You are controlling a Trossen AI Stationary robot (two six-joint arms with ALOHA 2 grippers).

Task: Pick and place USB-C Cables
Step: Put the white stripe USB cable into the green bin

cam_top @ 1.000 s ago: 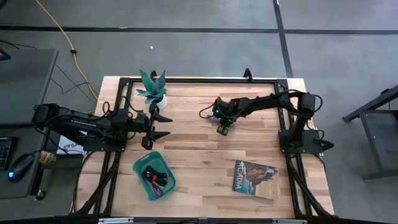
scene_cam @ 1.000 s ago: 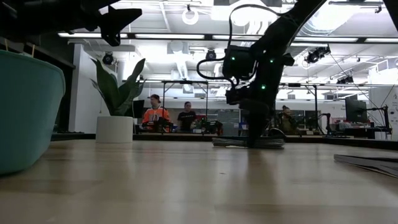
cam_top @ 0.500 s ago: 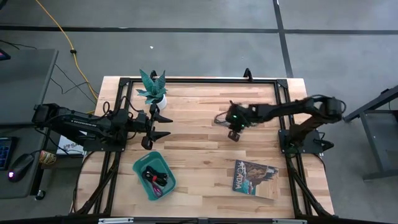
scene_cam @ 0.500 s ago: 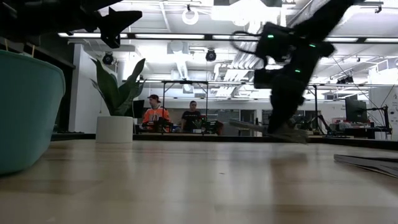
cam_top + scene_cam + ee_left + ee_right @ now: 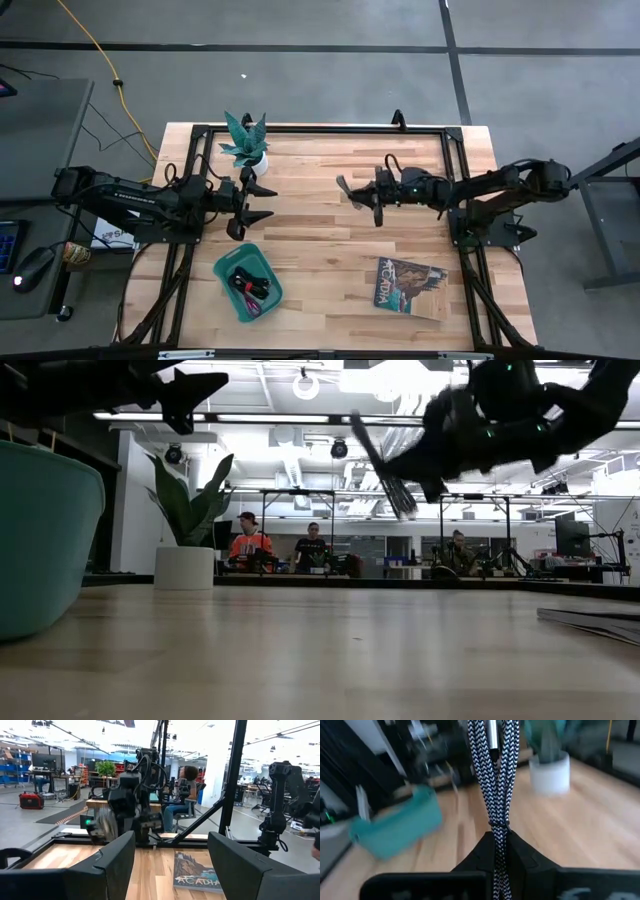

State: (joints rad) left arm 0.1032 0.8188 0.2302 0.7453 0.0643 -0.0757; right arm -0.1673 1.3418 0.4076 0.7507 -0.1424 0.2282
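The grey braided USB-C cable bundle [image 5: 494, 765] is held by my right gripper [image 5: 497, 842], which is shut on it above the table's middle [image 5: 374, 196]. In the low view this cable [image 5: 385, 460] slants out of the gripper [image 5: 425, 460], well above the wood. The black-and-red and maroon cables [image 5: 250, 287] lie inside the teal tray [image 5: 228, 268], near the table's near left. My left gripper [image 5: 262, 201] hovers open above the table's left side, beyond the tray. My right gripper pinches the grey cable bundle near the middle of its folded strands [image 5: 498, 827] between its two fingers. The fingers lie about level and point toward the table's left. The bundle lies across the fingertips, sticking out to both sides, lifted clear of the table.
A potted plant [image 5: 245, 146] stands at the far left. A magazine [image 5: 405, 285] lies near the right near corner. A black frame [image 5: 330, 129] borders the table. Bare wood lies between the two grippers. People sit in the room behind the table [image 5: 248, 545].
My right gripper has risen from the table with the grey cable and tipped from pointing down to about level, facing the table's left. Its elbow has moved farther out past the right edge. The cable has been lifted clear of the wood.
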